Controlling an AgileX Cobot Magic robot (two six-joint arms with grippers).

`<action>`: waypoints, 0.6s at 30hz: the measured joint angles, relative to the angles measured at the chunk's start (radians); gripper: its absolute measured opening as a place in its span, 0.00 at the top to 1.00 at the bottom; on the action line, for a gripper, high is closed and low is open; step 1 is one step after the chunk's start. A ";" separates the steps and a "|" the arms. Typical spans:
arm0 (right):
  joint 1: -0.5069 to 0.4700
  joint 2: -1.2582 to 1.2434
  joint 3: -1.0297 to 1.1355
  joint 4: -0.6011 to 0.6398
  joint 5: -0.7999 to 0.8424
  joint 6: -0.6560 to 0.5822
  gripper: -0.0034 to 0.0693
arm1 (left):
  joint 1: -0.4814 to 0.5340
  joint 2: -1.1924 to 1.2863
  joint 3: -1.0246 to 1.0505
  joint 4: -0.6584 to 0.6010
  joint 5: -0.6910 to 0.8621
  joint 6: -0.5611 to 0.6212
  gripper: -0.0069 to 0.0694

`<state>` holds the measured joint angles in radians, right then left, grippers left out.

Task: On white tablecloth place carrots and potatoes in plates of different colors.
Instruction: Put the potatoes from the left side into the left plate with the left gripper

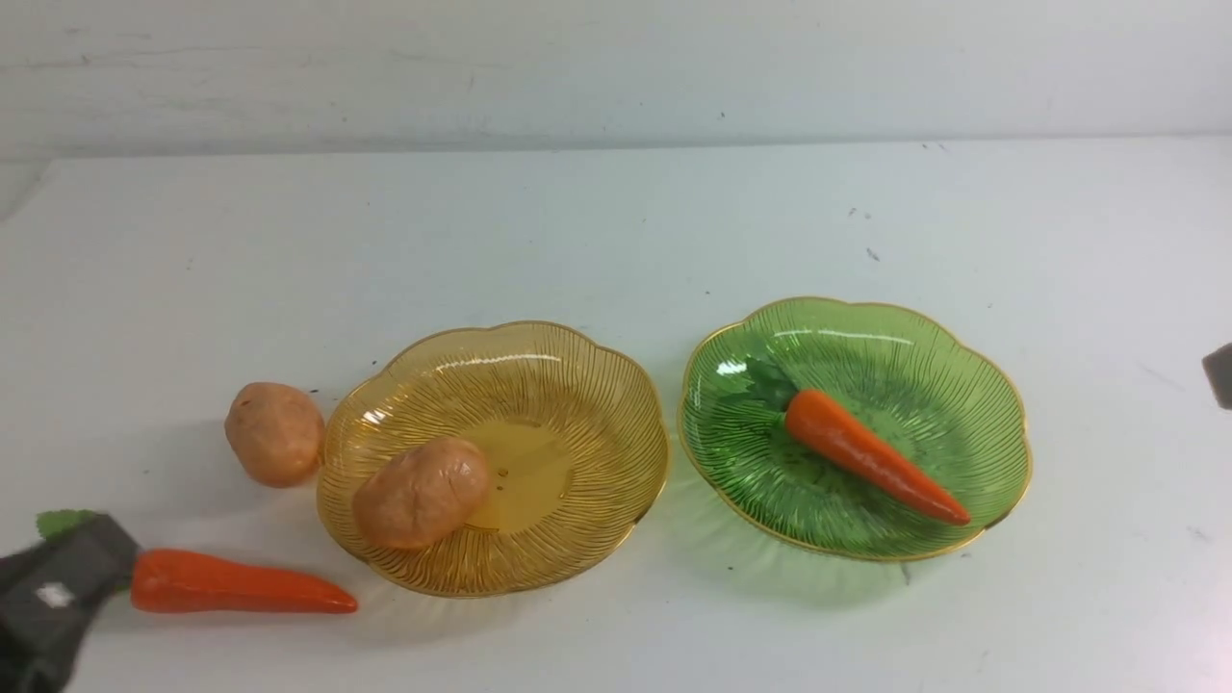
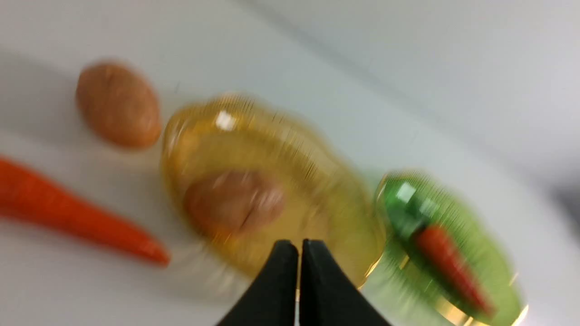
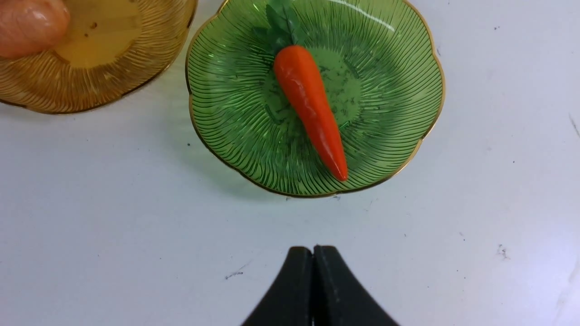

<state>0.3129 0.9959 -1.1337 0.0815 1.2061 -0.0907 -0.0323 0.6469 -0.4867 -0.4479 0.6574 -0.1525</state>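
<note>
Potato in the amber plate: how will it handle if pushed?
The potato will probably roll or rock, given its rounded, oval body. The amber plate slopes up around it, so it may settle back inward.

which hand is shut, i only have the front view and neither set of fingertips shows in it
Observer: Both are. In the left wrist view the left hand has its tips together, with nothing between them.
Operator: and the right one, is it holding anything
Observer: No. The right wrist view shows the right hand closed on nothing, with bare tablecloth around its tips.
Operator: is the left hand on the loose carrot, its arm covers the leafy end for me
Observer: No, the left wrist view shows the loose carrot off to one side of the left hand's tips, not between them.
</note>
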 joint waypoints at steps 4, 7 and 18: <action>0.000 0.001 0.000 -0.007 0.002 0.000 0.97 | -0.001 0.408 -0.245 0.251 0.184 0.019 0.91; 0.000 0.001 0.000 -0.011 0.004 0.000 0.97 | -0.001 0.596 -0.380 0.345 0.198 -0.019 0.90; 0.000 0.001 0.000 -0.012 0.011 0.000 0.97 | -0.001 0.874 -0.602 0.387 0.150 -0.015 0.71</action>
<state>0.3129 0.9971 -1.1337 0.0698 1.2175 -0.0907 -0.0331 1.5205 -1.0889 -0.0613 0.8071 -0.1671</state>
